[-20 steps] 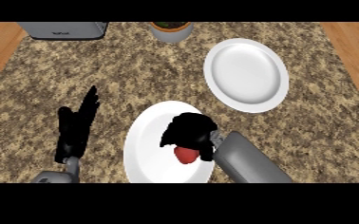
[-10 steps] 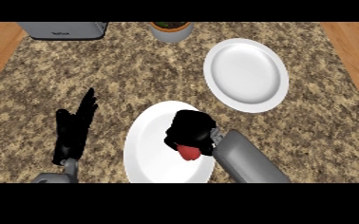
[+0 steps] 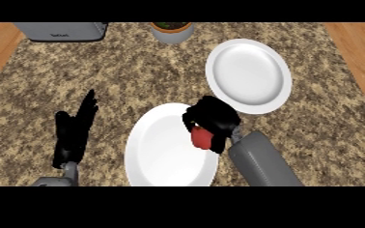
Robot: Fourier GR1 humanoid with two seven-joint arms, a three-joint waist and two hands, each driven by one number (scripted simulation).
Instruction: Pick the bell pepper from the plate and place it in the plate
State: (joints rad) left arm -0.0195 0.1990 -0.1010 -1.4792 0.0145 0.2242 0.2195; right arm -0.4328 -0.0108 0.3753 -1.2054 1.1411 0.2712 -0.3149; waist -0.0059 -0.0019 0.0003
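Closest in, the near plate (image 3: 160, 149) shows bare white across its middle and left. Its only load sits at the right rim, where the right hand (image 3: 214, 118) hangs with its fingers curled down around the bell pepper (image 3: 201, 137). A patch of red peeks out under the black fingers, so the pepper is in the grasp, over that rim. Whether it has cleared the plate surface, I can't tell from above.

Off to the left, the left hand (image 3: 71, 135) rests on the counter (image 3: 128, 77), fingers straight and pointing up, holding nothing.

The step in hand looks like the carry. To do it well, lift enough to clear both rims, keep the fingers wrapped round the pepper, and travel up and to the right.

Just beyond the hand lies the far plate (image 3: 249, 75), with nothing in it. Its near edge is close to the knuckles, so it's a short trip. Aim for the middle of that plate and open only once the pepper is low over it, as a rounded pepper may roll.

At the back stand a pot (image 3: 171, 33) with something green inside and a toaster (image 3: 63, 30).
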